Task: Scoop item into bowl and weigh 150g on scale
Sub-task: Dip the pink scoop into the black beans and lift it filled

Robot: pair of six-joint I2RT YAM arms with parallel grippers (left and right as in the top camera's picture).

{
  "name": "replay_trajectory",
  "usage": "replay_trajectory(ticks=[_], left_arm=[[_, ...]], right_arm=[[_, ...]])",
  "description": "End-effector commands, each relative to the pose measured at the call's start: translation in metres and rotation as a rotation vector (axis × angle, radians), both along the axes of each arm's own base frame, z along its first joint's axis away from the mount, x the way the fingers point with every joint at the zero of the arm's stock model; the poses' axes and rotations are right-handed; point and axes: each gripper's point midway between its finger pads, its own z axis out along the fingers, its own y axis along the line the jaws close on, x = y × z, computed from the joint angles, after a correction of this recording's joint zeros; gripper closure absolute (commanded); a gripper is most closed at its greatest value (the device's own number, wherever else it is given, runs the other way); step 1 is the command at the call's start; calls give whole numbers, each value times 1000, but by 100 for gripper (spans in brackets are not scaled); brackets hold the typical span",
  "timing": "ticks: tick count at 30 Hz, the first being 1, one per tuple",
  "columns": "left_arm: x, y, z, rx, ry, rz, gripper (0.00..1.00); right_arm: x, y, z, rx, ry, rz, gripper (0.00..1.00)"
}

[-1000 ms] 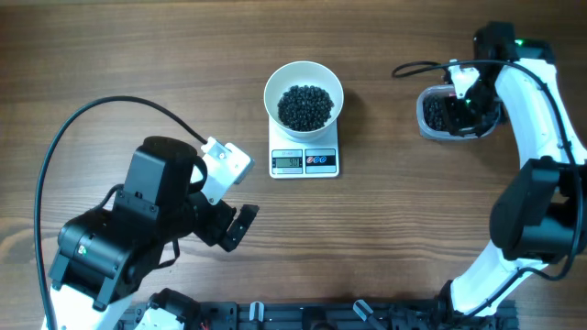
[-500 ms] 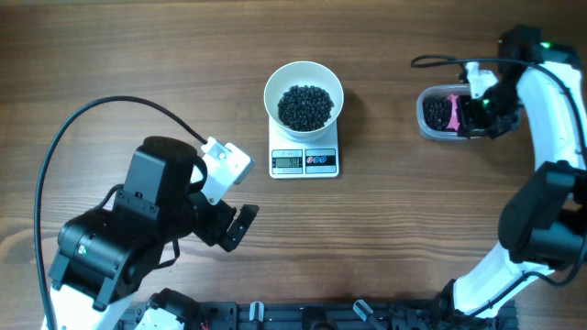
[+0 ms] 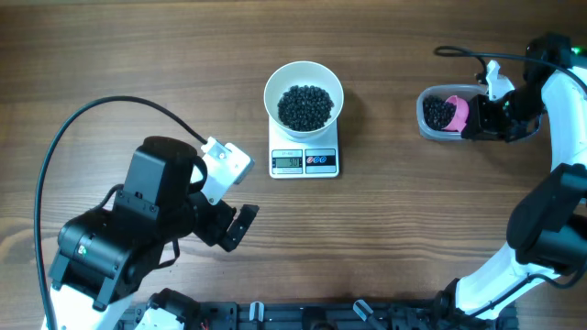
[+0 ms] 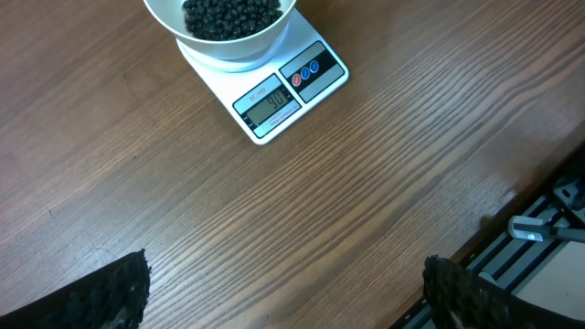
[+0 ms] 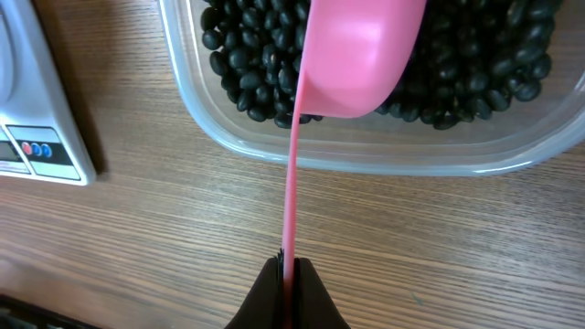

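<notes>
Overhead: beans heaped in white bowl atop scale, well apart from right pincer. Second lot of beans filling clear tub straight ahead of that pincer's tips. Jaws clamped tight on thin handle of pink scoop, cup lying over the tub's beans. Apparently back side toward wrist camera, so load impossible to tell. Left pincer spread wide, gripping nothing, bowl and scale ahead of it and a little to its left.

Judged step: loading scoop at tub. Best done by tipping cup mouth-down into heap, pushing forward along handle line and levelling before lifting. Then small pours with an eye on display, digits too small to trust here.

No long axis to either bean heap. Scoop's long axis straight out from jaws, cup end pointing away from pincer, over tub.
</notes>
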Motion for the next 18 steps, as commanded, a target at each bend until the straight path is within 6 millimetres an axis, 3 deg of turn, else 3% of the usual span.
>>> replay_trajectory(ticks=[1,8,18], left_arm=[[1,1,5,-1,-23,-3,0],[1,1,5,-1,-23,-3,0],[1,1,5,-1,-23,-3,0]], right_arm=[[-2,12,-1,63,-17,13,96],[5,10,-15,63,-2,-66,96],[1,31,-1,243,14,-126,96]])
